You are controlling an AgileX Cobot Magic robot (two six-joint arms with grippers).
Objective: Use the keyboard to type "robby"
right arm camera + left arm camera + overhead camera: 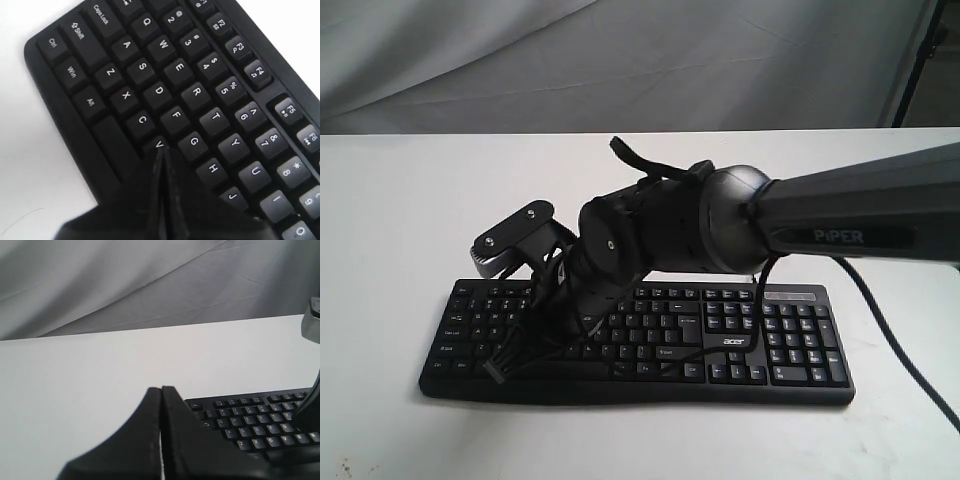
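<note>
The black keyboard [740,345] with a white acer logo lies along the front of the white table [400,200]. My right arm reaches across it to its left half. The right gripper [161,153] is shut with nothing held; its tip rests down among the keys just past the V key [159,144], hiding the B key. In the exterior view the right gripper [557,313] is largely hidden by its own wrist. The left gripper [161,389] is shut and empty, raised off the keyboard's [250,425] Esc corner.
A grey cloth backdrop [620,60] hangs behind the table. A black arm cable [895,335] drops past the keyboard's right end. A rigid black part of the right gripper juts out over the keyboard's front left keys.
</note>
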